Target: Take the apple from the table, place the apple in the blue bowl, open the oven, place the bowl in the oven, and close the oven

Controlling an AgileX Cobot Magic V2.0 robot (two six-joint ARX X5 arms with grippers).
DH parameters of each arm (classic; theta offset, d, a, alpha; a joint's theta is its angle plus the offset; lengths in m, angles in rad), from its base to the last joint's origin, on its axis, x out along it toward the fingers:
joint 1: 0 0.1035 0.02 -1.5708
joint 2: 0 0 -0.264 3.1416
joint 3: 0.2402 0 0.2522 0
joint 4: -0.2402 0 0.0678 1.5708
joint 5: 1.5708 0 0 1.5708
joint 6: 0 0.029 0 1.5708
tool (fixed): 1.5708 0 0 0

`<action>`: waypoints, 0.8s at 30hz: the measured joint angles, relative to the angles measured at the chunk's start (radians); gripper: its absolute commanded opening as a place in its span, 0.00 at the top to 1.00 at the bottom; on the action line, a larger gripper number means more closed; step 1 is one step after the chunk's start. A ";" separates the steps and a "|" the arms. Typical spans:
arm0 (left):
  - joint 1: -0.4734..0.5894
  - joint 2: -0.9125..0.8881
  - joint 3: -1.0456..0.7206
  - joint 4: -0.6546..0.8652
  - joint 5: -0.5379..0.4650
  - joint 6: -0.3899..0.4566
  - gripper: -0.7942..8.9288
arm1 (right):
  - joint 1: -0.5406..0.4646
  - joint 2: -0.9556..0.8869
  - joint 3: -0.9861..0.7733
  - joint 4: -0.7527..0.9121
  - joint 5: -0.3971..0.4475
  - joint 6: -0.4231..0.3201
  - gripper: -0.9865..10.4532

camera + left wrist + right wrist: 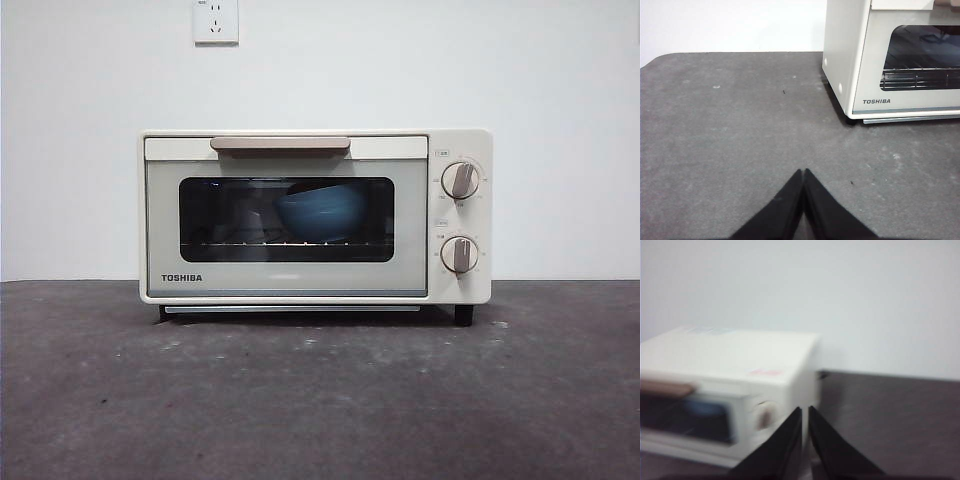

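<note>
The oven (316, 216) stood on the table (320, 400) with its door shut, the beige handle (280, 145) lying flat along the top of the door. Through the dark glass the blue bowl (322, 212) sat on the wire rack inside; the apple could not be made out through the glass.

The left gripper (803, 172) hung low over bare table, its two black jaws pressed together at the tips and holding nothing. The oven's near corner, with the TOSHIBA lettering (876, 101), lay well ahead of those fingertips and off to one side, apart from them.

The right gripper (805, 410) was raised to about the level of the oven's top, its jaws nearly together with only a thin slit between them and nothing pinched. That view was blurred; just beyond the fingertips was the knob end of the oven (740, 390), with a grey knob (765, 416) close beside the tips.
</note>
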 measured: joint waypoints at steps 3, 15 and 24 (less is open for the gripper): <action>0.000 0.000 0.000 0.000 0.000 0.000 0.91 | -0.072 -0.077 -0.072 0.062 0.002 -0.023 0.91; 0.000 0.000 0.000 0.000 0.000 0.000 0.91 | -0.155 -0.327 -0.407 0.173 0.002 -0.039 0.91; 0.000 0.000 0.000 0.000 0.000 0.000 0.91 | -0.155 -0.420 -0.503 0.149 0.002 -0.034 0.91</action>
